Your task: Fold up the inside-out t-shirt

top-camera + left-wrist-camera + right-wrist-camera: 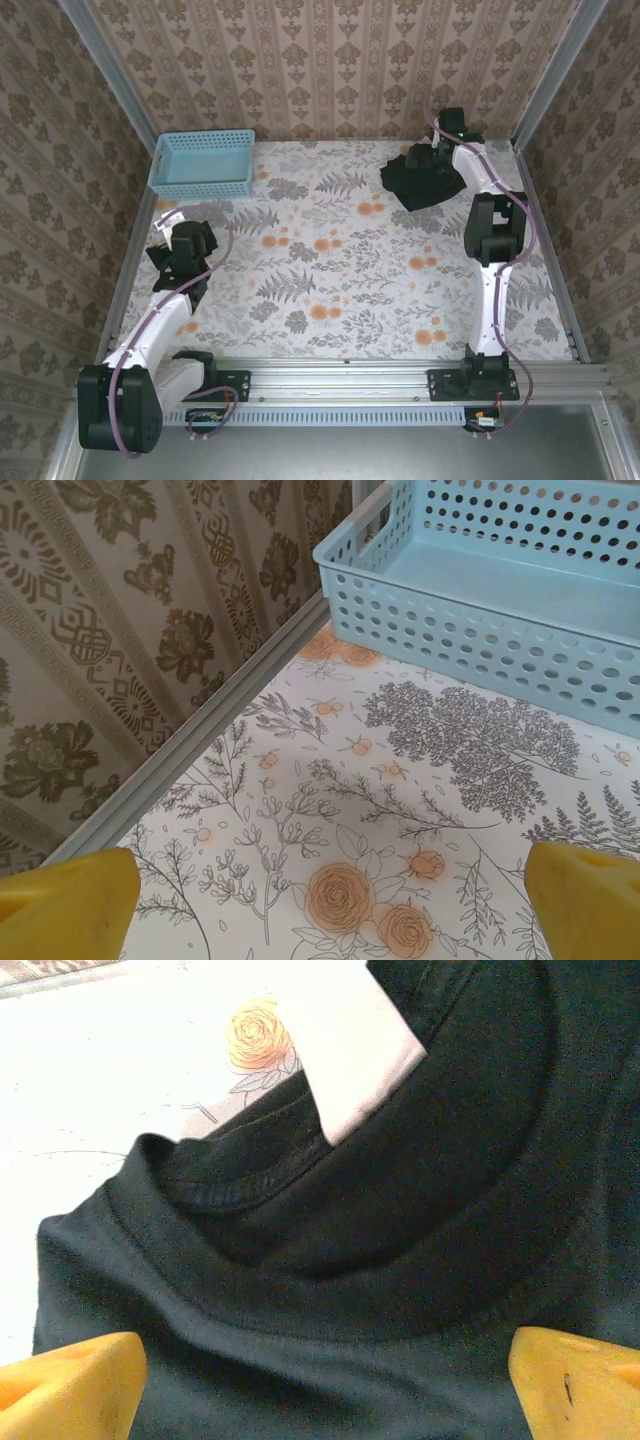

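Both wide open: left hand (325, 905), right hand (320, 1380) facing collar of shapeless t-shirt (400, 1220).

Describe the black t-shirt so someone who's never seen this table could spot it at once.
On the floral table, look to the far right corner. A black t-shirt lies heaped there under the right gripper. Unlike the light blue basket far left, it is dark, soft fabric.

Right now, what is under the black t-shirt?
The black t-shirt lies bunched on the floral tablecloth, which shows beyond its collar. Its white tag sits at the neckline. Whatever else lies beneath the heap is covered.
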You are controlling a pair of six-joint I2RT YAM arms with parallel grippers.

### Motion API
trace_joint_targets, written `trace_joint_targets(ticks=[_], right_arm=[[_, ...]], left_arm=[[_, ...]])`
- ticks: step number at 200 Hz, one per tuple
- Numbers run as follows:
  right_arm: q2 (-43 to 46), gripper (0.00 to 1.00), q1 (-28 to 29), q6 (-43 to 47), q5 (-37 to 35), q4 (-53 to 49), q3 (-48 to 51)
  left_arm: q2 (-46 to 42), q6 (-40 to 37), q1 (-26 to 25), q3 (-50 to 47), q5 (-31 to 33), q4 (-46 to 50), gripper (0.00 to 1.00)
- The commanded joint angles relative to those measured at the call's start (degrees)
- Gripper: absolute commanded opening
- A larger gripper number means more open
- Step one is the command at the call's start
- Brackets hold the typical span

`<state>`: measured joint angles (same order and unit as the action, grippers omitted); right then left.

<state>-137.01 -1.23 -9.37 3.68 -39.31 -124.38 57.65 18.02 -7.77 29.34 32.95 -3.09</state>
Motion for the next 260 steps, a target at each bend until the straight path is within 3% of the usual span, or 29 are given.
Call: trace_joint_targets(ticks=[1,31,93,148,171,196,260], right_arm=[[-7.69,0.94,-0.31,-2.39,-0.51,-12.65,-11.25],[-12.18,0.95,-2.29,-9.9,-4.46,-17.71,-16.96],[-4.19,0.95,-7.67,-23.36,-10.01,-11.58,-1.37],[-0.28,0.97,-12.09,-24.22,-10.76,-9.2,3.25],[3.35,0.98,-12.2,-21.38,-5.56,-5.01,6.2],[13.08,0.99,-11.71,-17.37,0.8,4.72,18.04],[42.02,1.0,-10.76,-12.83,-0.12,35.98,62.75]], left_arm=[[-0.52,2.62,0.4,1.77,2.08,2.33,1.0],[-0.34,2.73,0.32,1.77,3.15,2.83,1.0],[-0.74,2.62,0.34,1.6,2.87,3.09,1.0],[-0.77,2.0,0.3,1.18,2.65,2.5,1.0],[0.03,0.22,0.26,0.8,2.11,1.39,1.0],[2.01,-4.7,-0.13,0.11,-0.27,-1.76,1.0],[15.39,-13.39,-0.09,-0.07,-6.73,-13.23,1.0]])
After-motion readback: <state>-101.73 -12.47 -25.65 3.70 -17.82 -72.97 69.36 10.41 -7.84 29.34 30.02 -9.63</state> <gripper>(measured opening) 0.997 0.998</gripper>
